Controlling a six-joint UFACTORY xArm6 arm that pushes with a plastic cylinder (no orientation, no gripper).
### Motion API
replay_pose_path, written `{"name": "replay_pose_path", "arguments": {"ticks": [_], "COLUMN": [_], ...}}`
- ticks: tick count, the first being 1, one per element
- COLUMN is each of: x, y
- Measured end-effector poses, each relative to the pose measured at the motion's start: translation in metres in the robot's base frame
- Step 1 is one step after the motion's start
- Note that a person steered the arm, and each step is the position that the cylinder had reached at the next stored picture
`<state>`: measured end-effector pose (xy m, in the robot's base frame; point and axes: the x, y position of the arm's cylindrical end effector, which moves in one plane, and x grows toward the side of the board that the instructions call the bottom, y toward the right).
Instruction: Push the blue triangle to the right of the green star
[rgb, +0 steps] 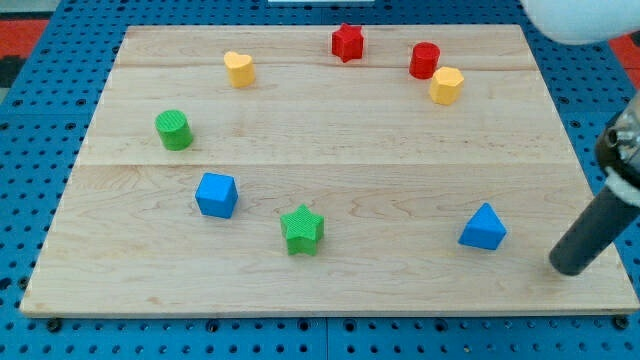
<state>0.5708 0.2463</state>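
The blue triangular plastic block (484, 228) sits near the light wooden counter (400, 140)'s bottom-right corner, well right of the green star-shaped plastic block (302, 230), with bare wood between them. My tip (570, 264), a dark rod serving as end effector with no jaws, moves just right of the triangle, apart. The triangle lies flat, apex pointing to the back.

The dark rod (600, 222) is cut off by the view's right edge, its upper part blurred.
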Motion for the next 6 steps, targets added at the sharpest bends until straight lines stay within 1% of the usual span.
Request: {"name": "replay_pose_path", "arguments": {"ticks": [1, 2, 3, 4, 5, 6], "x": [-0.006, -0.01, -0.005, -0.021, -0.047, -0.048], "y": [-0.054, -0.127, -0.1, 0.007, -0.02, -0.11]}}
